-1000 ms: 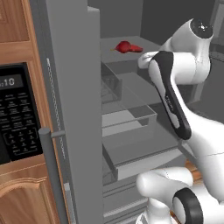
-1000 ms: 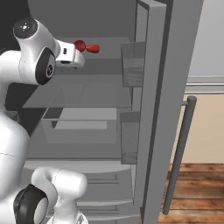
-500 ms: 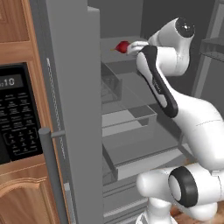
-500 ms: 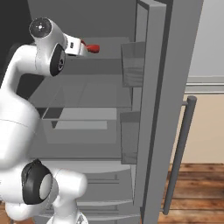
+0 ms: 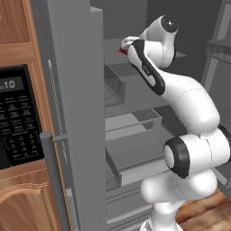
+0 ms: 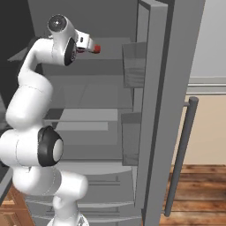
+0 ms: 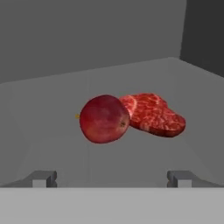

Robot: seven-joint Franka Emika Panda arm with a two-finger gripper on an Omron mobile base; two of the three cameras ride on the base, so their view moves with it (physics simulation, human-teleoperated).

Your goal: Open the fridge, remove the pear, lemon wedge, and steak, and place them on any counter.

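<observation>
Red and round, the smooth-skinned pear (image 7: 104, 119) sits on the grey metal fridge's (image 5: 74, 113) upper shelf, dead ahead of the spread, empty two-finger gripper (image 7: 112, 178). A flat marbled red steak (image 7: 154, 114) lies just behind it to the right, apparently touching, so the pear looks nearer to grasp.

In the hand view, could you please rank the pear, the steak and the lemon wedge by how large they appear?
1. The pear and the steak look about alike; the pear is nearer the camera and overlaps the steak, so I won't rank them.
2. The lemon wedge, which is not in view.
</observation>
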